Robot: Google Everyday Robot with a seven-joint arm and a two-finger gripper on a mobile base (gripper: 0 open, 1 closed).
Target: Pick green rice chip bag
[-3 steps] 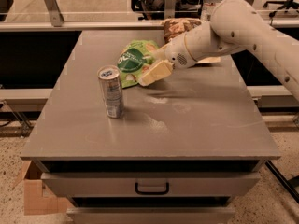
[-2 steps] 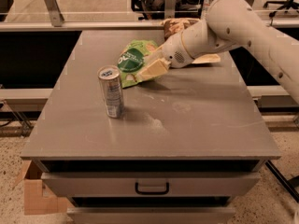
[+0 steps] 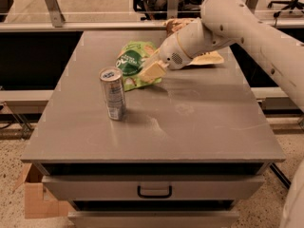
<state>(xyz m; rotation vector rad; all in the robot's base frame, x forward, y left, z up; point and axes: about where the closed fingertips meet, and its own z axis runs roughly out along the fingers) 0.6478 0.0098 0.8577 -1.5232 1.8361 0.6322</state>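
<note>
The green rice chip bag (image 3: 129, 63) lies crinkled on the grey table (image 3: 190, 122), left of centre toward the back, its dark green round logo facing up. My gripper (image 3: 152, 72) reaches in from the right on the white arm (image 3: 223, 18) and sits at the bag's right edge, over or touching it. The right part of the bag is hidden behind the gripper.
A silver drink can (image 3: 113, 93) stands upright just in front and left of the bag. A larger brown-and-yellow chip bag (image 3: 207, 59) lies at the back, mostly hidden behind the arm. Chairs and a railing stand beyond the table. A cardboard box (image 3: 32, 194) sits on the floor at lower left.
The gripper has shifted a little to the left, further onto the bag's right edge, and the arm has swung slightly toward the back. The bag has shifted slightly left; the can has not moved.
</note>
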